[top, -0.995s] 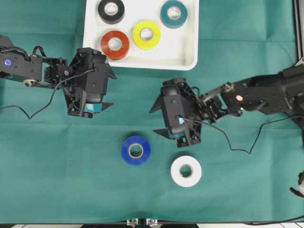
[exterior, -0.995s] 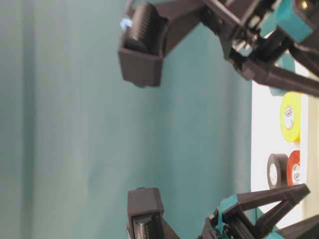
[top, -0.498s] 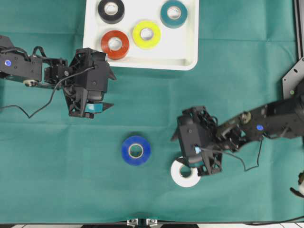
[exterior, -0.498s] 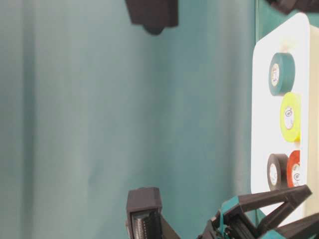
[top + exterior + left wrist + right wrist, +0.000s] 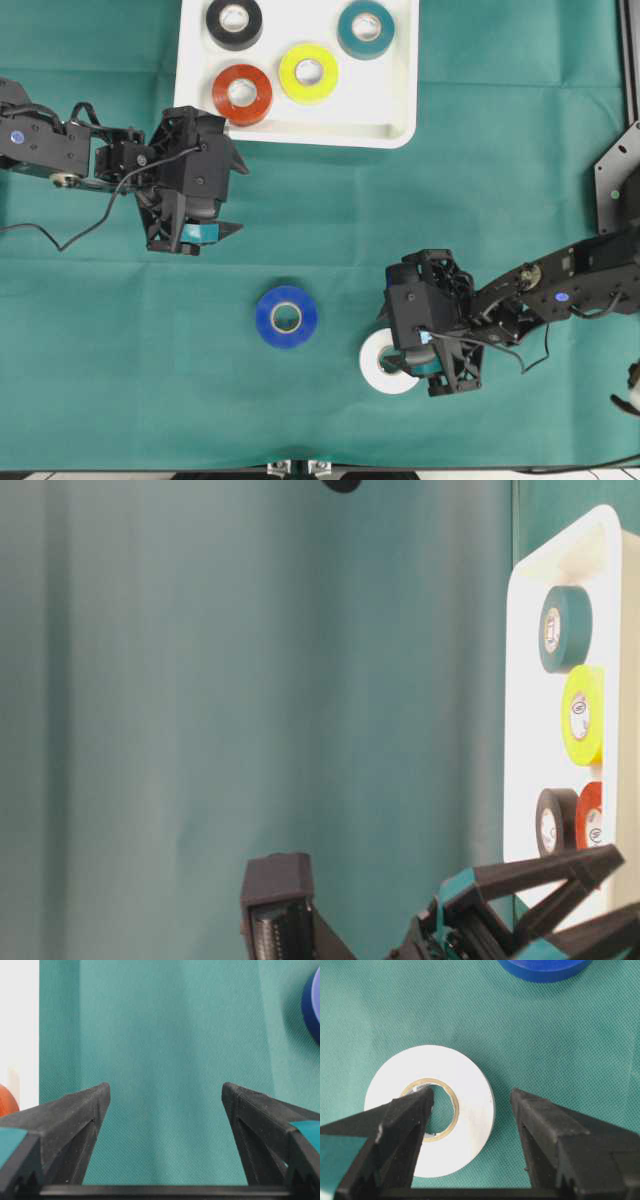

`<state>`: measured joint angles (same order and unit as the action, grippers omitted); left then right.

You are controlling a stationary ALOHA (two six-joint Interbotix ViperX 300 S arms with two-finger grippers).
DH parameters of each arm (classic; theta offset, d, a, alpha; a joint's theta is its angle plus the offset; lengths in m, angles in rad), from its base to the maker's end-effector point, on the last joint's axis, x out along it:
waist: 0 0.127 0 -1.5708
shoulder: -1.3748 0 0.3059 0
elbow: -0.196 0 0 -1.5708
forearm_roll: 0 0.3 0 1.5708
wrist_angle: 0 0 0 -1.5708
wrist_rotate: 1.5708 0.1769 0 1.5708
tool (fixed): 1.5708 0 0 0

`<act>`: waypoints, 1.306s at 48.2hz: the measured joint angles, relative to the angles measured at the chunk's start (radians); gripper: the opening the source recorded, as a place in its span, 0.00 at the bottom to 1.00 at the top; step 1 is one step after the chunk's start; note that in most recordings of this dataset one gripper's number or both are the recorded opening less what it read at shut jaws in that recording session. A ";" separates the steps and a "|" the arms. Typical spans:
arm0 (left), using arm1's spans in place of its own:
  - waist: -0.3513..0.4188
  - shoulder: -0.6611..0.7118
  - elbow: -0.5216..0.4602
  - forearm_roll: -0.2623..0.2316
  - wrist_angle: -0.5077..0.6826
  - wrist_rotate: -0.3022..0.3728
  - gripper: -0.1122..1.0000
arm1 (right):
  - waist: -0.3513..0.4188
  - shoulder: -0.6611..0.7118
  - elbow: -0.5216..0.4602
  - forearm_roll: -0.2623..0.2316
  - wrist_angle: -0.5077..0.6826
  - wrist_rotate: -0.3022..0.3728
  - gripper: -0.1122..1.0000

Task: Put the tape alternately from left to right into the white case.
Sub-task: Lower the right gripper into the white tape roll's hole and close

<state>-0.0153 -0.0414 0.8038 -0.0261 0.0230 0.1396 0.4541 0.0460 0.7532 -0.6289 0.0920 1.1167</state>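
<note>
We see the right gripper [image 5: 402, 352] with jaws apart over the white tape roll [image 5: 385, 364] at the near right of the green cloth [image 5: 500, 180], one finger [image 5: 405, 1125] above its core and the other beyond its rim. The blue roll [image 5: 287, 317] lies just left. The left gripper [image 5: 205, 230], jaws spread and holding nothing, hangs near the white case [image 5: 395, 110], which holds the black [image 5: 235, 22], orange-red [image 5: 242, 94], yellow [image 5: 308, 73] and teal [image 5: 365, 29] rolls.
</note>
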 measured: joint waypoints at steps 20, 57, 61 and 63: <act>0.000 0.000 -0.005 0.000 0.000 0.000 0.64 | 0.000 0.052 0.002 0.000 0.005 0.002 0.73; -0.002 0.000 -0.005 0.000 0.000 0.000 0.64 | 0.005 0.063 -0.029 -0.002 0.041 0.002 0.35; -0.002 0.000 -0.005 0.000 0.000 0.000 0.64 | -0.002 0.041 -0.031 -0.003 0.044 0.000 0.35; 0.000 0.000 -0.005 0.000 0.000 0.000 0.64 | -0.009 0.023 -0.031 -0.005 0.054 0.000 0.35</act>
<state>-0.0153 -0.0414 0.7992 -0.0261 0.0230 0.1396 0.4449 0.0690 0.7225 -0.6335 0.1457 1.1167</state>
